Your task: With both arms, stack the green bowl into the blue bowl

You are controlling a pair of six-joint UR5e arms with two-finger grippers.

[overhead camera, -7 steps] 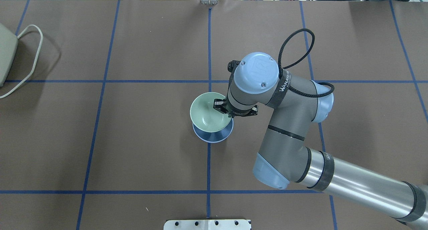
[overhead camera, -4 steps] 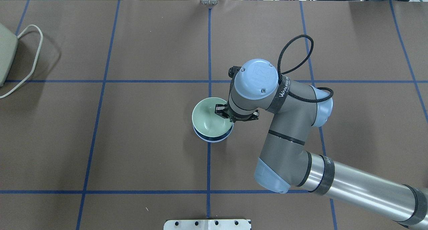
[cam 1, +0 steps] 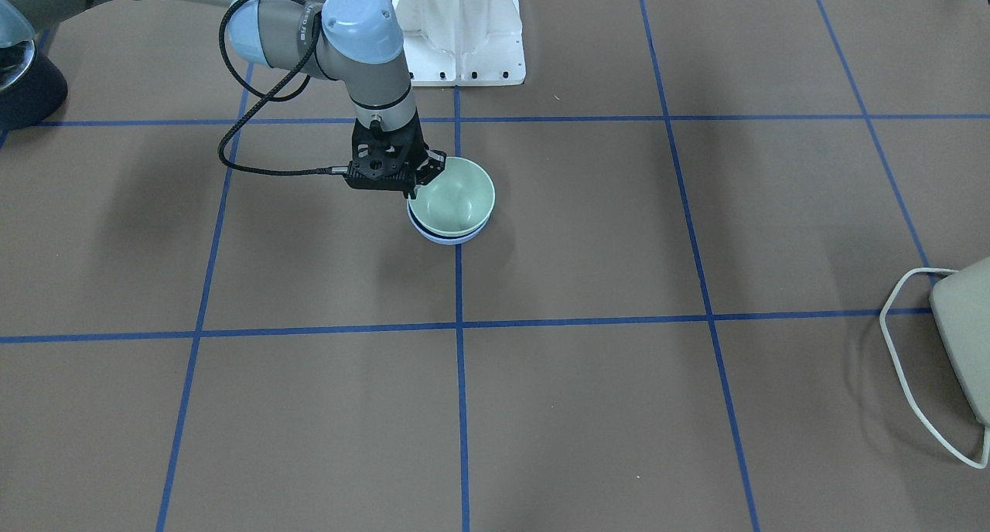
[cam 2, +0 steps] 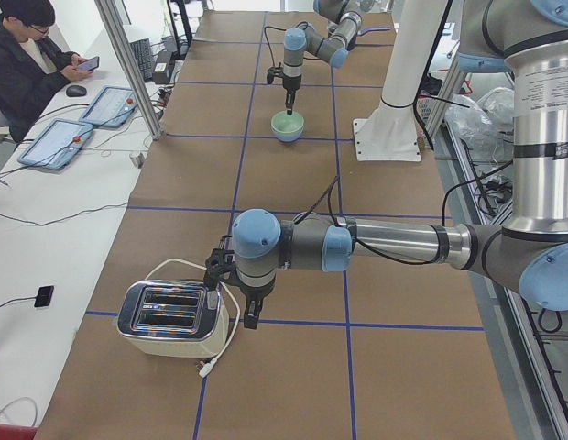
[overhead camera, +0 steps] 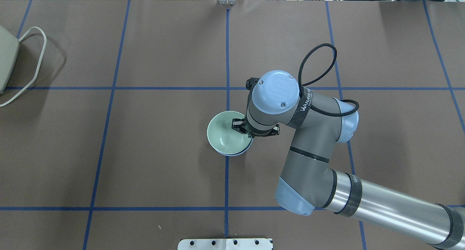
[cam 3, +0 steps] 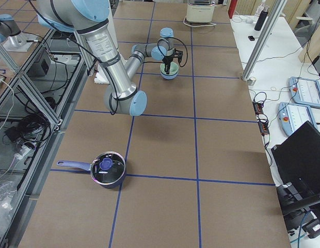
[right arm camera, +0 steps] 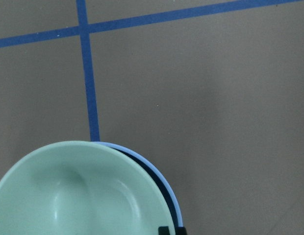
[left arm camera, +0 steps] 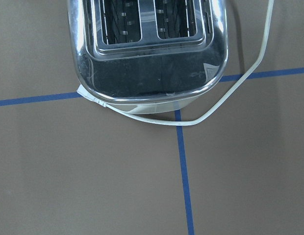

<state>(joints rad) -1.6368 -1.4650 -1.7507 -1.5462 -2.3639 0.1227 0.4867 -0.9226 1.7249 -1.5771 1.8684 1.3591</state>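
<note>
The green bowl (overhead camera: 224, 135) sits nested in the blue bowl (overhead camera: 233, 154) at the table's middle. Only a thin blue rim shows under it, as in the front view (cam 1: 447, 240) and the right wrist view (right arm camera: 167, 182). My right gripper (overhead camera: 242, 128) stands upright over the green bowl's (cam 1: 456, 199) right rim, shut on that rim, one finger inside the bowl. My left gripper (cam 2: 248, 317) shows only in the exterior left view, far from the bowls, just beside a toaster. It is open.
A chrome toaster (cam 2: 170, 317) with a white cord lies at the table's left end, under the left wrist camera (left arm camera: 147, 44). A lidded saucepan (cam 3: 107, 168) sits at the table's right end. The white robot base (cam 1: 460, 29) stands behind the bowls.
My right gripper has come down with the green bowl, which has sunk into the blue bowl. Much less of the blue bowl shows now.
</note>
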